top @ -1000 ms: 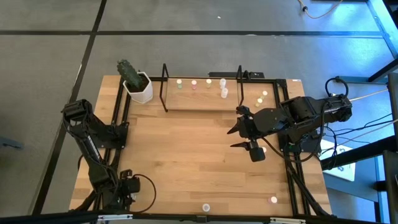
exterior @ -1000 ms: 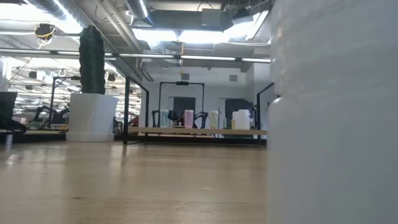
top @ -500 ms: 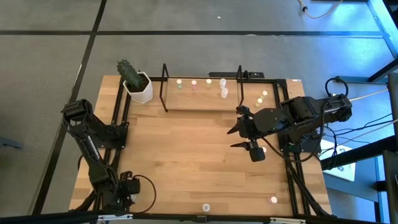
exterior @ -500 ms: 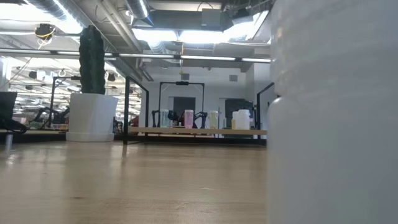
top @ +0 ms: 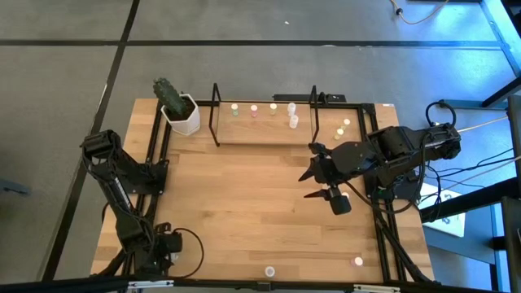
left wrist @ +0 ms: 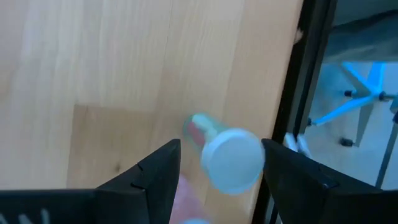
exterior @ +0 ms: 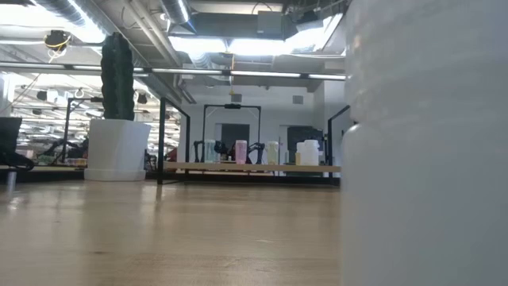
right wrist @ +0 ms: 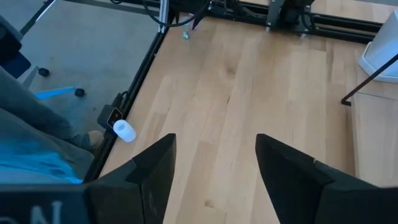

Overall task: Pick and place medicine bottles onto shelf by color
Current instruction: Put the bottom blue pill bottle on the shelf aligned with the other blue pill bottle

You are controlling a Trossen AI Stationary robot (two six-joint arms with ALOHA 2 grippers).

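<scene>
Left wrist view: left gripper [left wrist: 214, 165] spread, empty, bottle [left wrist: 225, 152] standing between the fingers at the table's near edge. Lower squarely, close gently mid-body. Right gripper [top: 317, 184] also spread, empty, mid-table right. Shelf [top: 262, 134] at far edge, several bottles placed.

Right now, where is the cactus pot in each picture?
High view: cactus pot at the table's far left corner, just left of the shelf.
Low view: cactus pot at left, shelf to its right.
Left wrist view: not in it.
Right wrist view: its white edge at the right border.
Shared landmark: the shelf's black end loop.
</scene>
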